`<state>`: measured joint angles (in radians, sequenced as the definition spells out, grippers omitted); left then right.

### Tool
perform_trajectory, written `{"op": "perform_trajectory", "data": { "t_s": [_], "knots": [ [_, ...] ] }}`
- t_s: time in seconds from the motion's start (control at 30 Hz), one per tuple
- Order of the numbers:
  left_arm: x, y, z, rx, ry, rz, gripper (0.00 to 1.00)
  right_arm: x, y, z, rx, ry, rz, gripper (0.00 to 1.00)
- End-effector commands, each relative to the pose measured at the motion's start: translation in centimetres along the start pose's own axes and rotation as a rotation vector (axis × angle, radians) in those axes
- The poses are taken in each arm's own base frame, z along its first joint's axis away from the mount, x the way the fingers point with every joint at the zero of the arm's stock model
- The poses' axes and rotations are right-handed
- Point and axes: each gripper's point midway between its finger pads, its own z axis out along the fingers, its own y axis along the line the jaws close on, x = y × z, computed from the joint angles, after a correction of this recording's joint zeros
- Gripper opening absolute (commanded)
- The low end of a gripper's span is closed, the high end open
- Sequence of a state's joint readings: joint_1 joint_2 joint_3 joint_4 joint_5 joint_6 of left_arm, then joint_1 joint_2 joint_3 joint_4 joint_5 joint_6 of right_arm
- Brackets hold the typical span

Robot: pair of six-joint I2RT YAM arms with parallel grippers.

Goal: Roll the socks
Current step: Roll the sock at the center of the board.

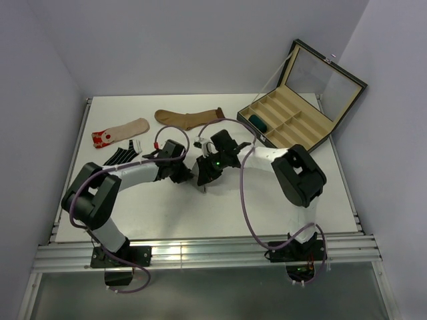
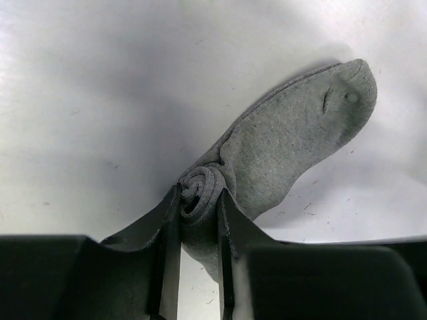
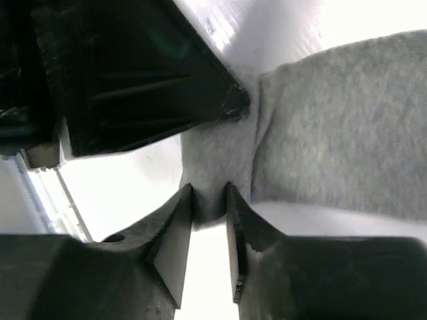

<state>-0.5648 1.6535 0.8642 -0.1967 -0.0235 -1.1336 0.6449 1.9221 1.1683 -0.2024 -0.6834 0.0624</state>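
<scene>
A grey sock (image 2: 293,140) lies on the white table, its toe pointing away and its near end wound into a tight roll (image 2: 200,190). My left gripper (image 2: 199,200) is shut on that roll. My right gripper (image 3: 209,197) is opening around a fold of the same grey sock (image 3: 333,133), right beside the left gripper's black finger (image 3: 133,80). In the top view the two grippers (image 1: 187,173) (image 1: 204,173) meet at the table's middle and hide the sock.
A black white-striped sock (image 1: 123,155), a beige red-toed sock (image 1: 120,132) and a brown sock (image 1: 190,118) lie at the back left. An open compartment box (image 1: 293,123) at the back right holds a rolled teal sock (image 1: 257,123).
</scene>
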Motion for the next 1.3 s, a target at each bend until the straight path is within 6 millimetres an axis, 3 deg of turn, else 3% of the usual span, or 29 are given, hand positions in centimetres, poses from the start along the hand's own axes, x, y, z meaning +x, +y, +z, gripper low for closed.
{"op": "perform_trajectory", "data": {
  "t_s": [0.0,0.07,0.13,0.17,0.23,0.3,0.57,0.8,0.93,1.07,1.17,1.27],
  "knots": [
    [0.7,3.4,1.1,-0.149,0.037,0.124,0.14,-1.4,-0.1,-1.8,0.181,-0.092,-0.125,0.34],
    [0.7,3.4,1.1,-0.153,0.057,0.171,0.12,-2.5,-0.4,-3.1,0.298,-0.161,-0.191,0.43],
    [0.7,3.2,1.4,-0.149,0.084,0.214,0.12,-3.3,0.5,-3.9,0.374,-0.21,-0.28,0.5],
    [0.4,2.7,1.5,-0.142,0.087,0.224,0.12,-3.5,-0.1,-4.4,0.449,-0.236,-0.319,0.52],
    [0.3,3.2,1.8,-0.16,0.116,0.263,0.12,-3.7,1.4,-4.4,0.477,-0.265,-0.385,0.56],
    [-0.1,2.9,2.0,-0.158,0.132,0.271,0.12,-4.0,1.3,-4.6,0.542,-0.289,-0.431,0.57],
    [-1.0,2.2,2.0,-0.161,0.155,0.318,0.14,-4.6,3.3,-2.3,0.649,-0.291,-0.593,0.59],
    [-0.8,2.2,2.1,-0.161,0.175,0.325,0.14,-2.7,2.5,1.0,0.713,-0.185,-0.68,0.59],
    [-0.8,2.1,2.1,-0.157,0.178,0.329,0.15,-1.3,0.9,2.2,0.775,-0.118,-0.7,0.58],
    [-0.8,2.0,2.0,-0.157,0.182,0.341,0.15,0.1,-1.3,2.1,0.863,-0.067,-0.702,0.53],
    [-0.9,1.8,1.9,-0.146,0.178,0.352,0.17,1.2,-2.1,2.2,0.869,-0.043,-0.682,0.41],
    [-1.1,1.4,1.7,-0.126,0.171,0.367,0.2,2.2,-3.0,2.3,0.837,-0.009,-0.643,0.21]
  ]
}}
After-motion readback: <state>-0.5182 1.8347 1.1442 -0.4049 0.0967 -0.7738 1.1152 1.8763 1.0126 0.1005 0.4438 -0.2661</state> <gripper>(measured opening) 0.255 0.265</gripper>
